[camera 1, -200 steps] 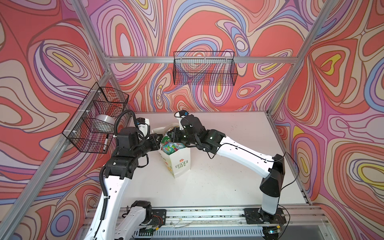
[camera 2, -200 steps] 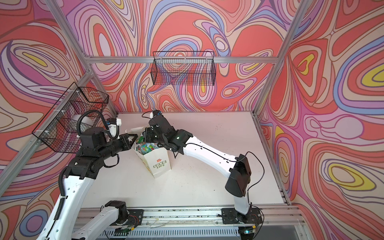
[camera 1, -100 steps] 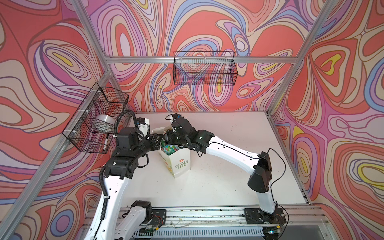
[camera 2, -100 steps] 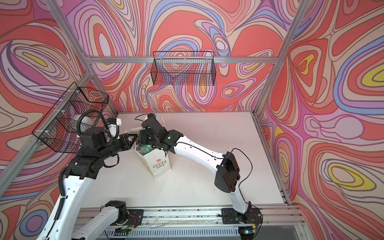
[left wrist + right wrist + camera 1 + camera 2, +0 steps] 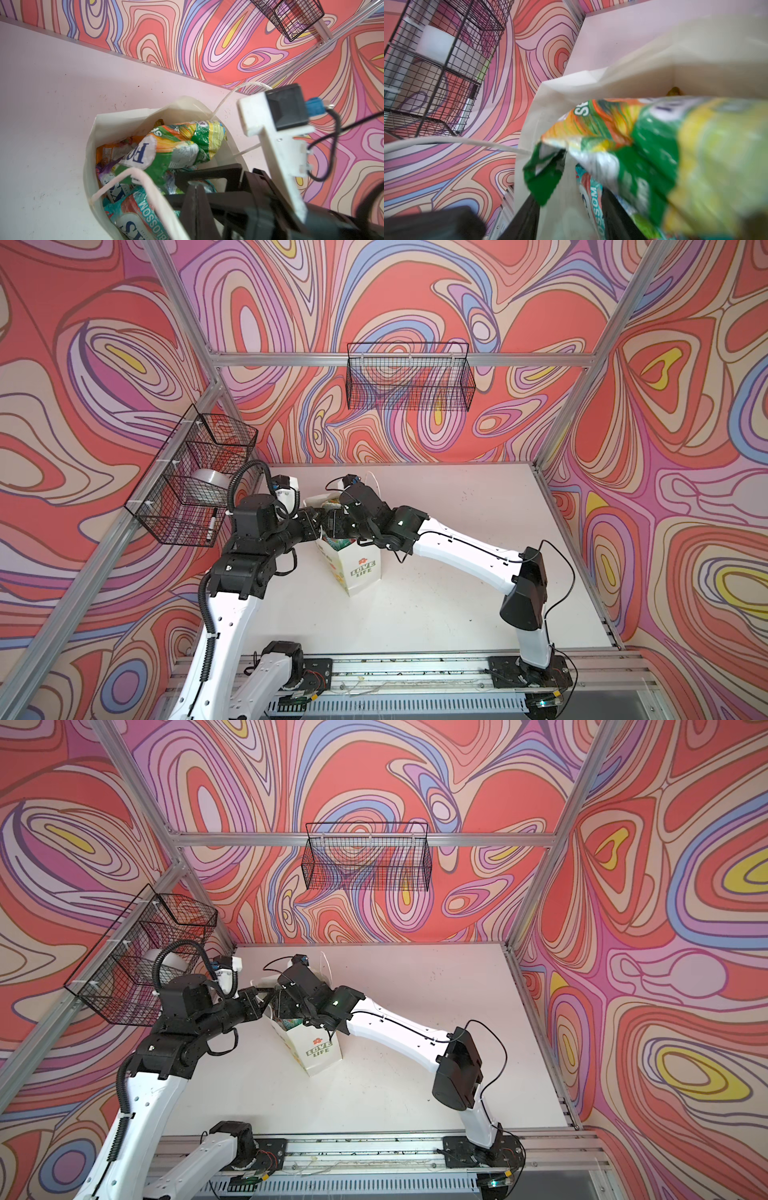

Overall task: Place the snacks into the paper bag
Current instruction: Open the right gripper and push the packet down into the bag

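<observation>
L gripper (image 5: 195,193): jaws are being pressed together. Nothing is being seen betw. them, as far as left wrist view is showing.

R gripper (image 5: 207,181): is being held inside the bag mouth, arm coming in from the right. Fingers are being seen standing apart, w/ nothing being clamped betw. them.

Snacks, all being seen inside the bag:
- green packet (image 5: 178,149) is lying loose on top of the pile, just ahead of R fingers. It is badly blurred in right wrist view.
- teal packet (image 5: 141,209), "BLOSSOM" being read on it, is lying under the green one, nearer L gripper.
- orange packet (image 5: 110,151) and purple packet (image 5: 104,174) are being glimpsed lower down, along the bag wall.

Bag is standing on the table (image 5: 457,572), left of centre, betw. the two arms. "LOVE LIFE" side is facing near-right in both top views. Mouth is standing open. One cord handle (image 5: 116,180) is drooping over the rim by L gripper. Far cord handle (image 5: 234,91) is sticking up beside R wrist camera (image 5: 284,110).

Surroundings: left-wall wire basket (image 5: 187,489) is holding a white round object (image 5: 212,479) and a pen (image 5: 212,524). Far-wall wire basket (image 5: 409,381) is hanging well apart from the bag.
</observation>
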You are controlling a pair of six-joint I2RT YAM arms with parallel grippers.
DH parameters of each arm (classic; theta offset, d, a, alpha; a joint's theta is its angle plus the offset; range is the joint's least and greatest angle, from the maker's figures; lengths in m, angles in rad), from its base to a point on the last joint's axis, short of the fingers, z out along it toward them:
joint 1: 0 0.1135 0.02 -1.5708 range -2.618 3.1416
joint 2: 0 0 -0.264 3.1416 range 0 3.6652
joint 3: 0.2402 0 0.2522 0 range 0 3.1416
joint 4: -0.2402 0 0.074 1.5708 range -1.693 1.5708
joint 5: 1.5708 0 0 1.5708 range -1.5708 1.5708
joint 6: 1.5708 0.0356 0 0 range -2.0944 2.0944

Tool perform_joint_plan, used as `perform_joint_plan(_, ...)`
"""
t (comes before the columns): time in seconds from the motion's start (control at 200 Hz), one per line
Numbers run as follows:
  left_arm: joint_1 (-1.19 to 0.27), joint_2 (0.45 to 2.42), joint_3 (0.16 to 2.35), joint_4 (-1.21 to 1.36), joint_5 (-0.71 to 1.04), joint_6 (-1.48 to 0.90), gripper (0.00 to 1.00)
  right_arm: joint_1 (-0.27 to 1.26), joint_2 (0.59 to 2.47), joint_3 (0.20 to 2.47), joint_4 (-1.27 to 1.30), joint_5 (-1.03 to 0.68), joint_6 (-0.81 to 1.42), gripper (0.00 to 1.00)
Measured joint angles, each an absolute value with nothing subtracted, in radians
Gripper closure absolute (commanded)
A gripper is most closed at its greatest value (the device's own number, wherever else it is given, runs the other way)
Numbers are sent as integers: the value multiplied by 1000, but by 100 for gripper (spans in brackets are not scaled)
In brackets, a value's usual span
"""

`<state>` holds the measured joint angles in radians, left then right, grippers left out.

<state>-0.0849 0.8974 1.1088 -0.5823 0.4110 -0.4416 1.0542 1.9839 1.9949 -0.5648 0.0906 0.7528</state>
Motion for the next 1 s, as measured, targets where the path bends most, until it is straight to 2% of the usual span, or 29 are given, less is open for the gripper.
perform_joint_plan(0.225, -85, 897, 1109, -582, 411, -442, 100, 1090, 1931, 2104, -647, 207, 675, 63)
perform_joint_plan(0.391, -85, 898, 1109, -582, 411, -442, 100, 1077, 2045, 2376, -719, 242, 606, 70)
perform_joint_plan(0.486, -85, 898, 1109, -582, 411, -442, 100, 1056, 2111, 2458, -743, 236, 585, 74)
perform_joint_plan(0.686, -85, 898, 1109, -582, 411, -442, 100, 988, 2209, 2473, -787, 185, 578, 75)
perform_joint_plan(0.891, -85, 899, 1109, -582, 411, -442, 100, 982, 2266, 2473, -831, 143, 572, 75)
perform_joint_plan(1.002, -85, 899, 1109, -582, 411, -442, 100, 979, 2255, 2400, -834, 132, 575, 76)
